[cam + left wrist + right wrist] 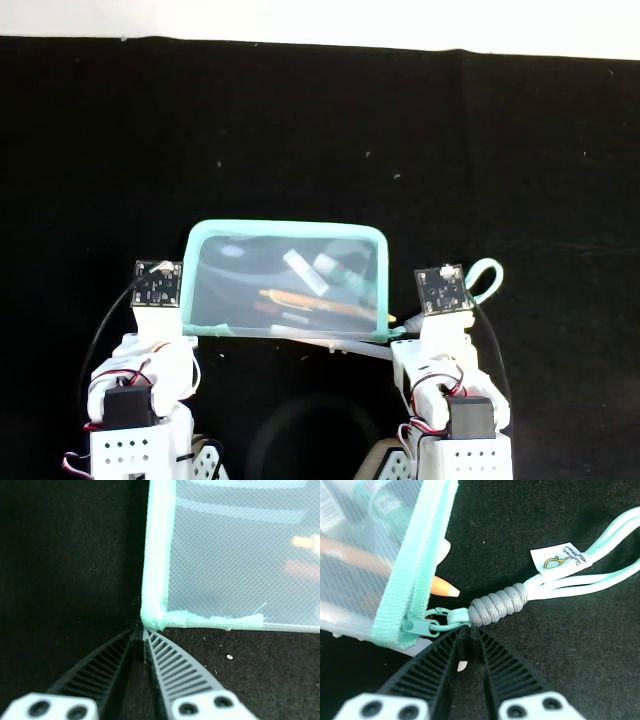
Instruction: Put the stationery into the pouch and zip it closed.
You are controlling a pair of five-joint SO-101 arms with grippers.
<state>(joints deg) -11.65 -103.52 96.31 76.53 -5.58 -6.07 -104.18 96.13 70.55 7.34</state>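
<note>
Left gripper (141,636): fingers pressed together, tips touching the near corner of the pouch (159,555). Right gripper (469,632): fingers together, tips against the grey cord wrap (497,604), zip pull (420,626) just beside. Pencil tip (442,586) protrudes from the pouch just beyond.

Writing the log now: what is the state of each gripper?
Left gripper: shut, tips at the pouch corner.
Right gripper: shut, tips at the zipper cord.
</note>
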